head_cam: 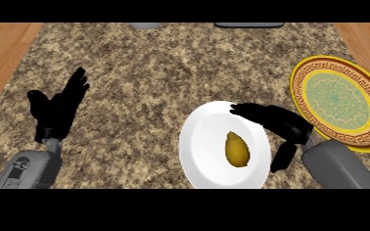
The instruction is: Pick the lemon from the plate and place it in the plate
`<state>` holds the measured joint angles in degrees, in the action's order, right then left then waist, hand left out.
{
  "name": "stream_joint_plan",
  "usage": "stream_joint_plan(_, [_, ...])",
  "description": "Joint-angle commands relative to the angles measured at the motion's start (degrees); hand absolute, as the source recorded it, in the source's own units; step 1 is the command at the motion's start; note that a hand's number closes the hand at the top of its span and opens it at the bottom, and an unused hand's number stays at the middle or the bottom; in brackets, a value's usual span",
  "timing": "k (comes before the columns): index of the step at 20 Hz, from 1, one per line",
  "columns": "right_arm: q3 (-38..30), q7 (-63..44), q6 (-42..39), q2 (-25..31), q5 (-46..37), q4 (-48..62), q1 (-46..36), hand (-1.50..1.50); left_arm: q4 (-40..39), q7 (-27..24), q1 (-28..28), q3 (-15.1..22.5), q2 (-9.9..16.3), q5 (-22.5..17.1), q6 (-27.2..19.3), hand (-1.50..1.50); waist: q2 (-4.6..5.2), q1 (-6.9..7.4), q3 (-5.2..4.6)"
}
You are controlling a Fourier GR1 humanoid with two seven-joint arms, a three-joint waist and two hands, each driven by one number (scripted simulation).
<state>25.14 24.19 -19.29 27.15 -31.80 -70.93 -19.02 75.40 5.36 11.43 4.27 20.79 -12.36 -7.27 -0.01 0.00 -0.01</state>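
Lemon lies on white plate, right hand spread just beside.

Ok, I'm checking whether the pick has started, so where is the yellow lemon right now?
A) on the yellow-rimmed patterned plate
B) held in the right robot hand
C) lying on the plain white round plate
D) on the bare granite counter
C: the yellow lemon lies on the plain white round plate, while the right robot hand reaches over that plate's right edge, fingers not closed on the fruit.
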Motion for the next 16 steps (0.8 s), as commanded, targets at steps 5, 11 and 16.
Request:
stream_joint_plan(5, [-1.35,-4.05,-4.82,-4.26,-7.03,-1.92,0.76,-1.5,3.07,2.63,-0.57,-0.96,-3.48,3.76,-0.03,0.0,0.0,0.01,0.01])
stream_joint_plan(11, [-3.66,-2.79,-4.59,-7.56,-12.56,1.95,-1.17,-1.5,1.13,-0.83,-2.7,-2.87,-4.88,5.25,3.16,0.0,0.02,0.13,0.01])
stream_joint_plan(16, [-2.0,-4.79,-0.66,-13.22,-18.16,6.2,-2.39,-1.5,1.3,-0.14,-1.98,-4.83,-4.69,5.13,4.61,0.0,0.05,0.27,0.02])
